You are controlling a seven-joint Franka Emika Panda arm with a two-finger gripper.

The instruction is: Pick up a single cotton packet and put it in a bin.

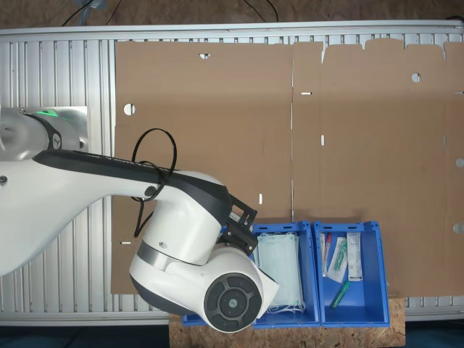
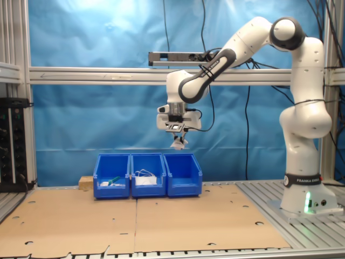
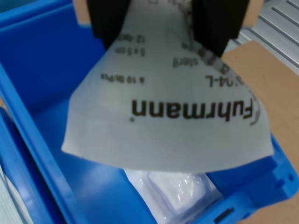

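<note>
Wrist view: black pincer [image 3: 159, 23] clamped on the cotton packet [image 3: 168, 107], a thin papery white sheet with black print, hanging over the glossy blue plastic bin [image 3: 42, 93]; inside lies a crinkly clear-wrapped gauze packet [image 3: 180, 193]; second exterior view shows packet [image 2: 178, 143] well above the bin [image 2: 183, 175]

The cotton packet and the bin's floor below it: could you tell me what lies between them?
In the wrist view, a clear-wrapped white packet rests on the bin floor beneath the held cotton packet.
</note>
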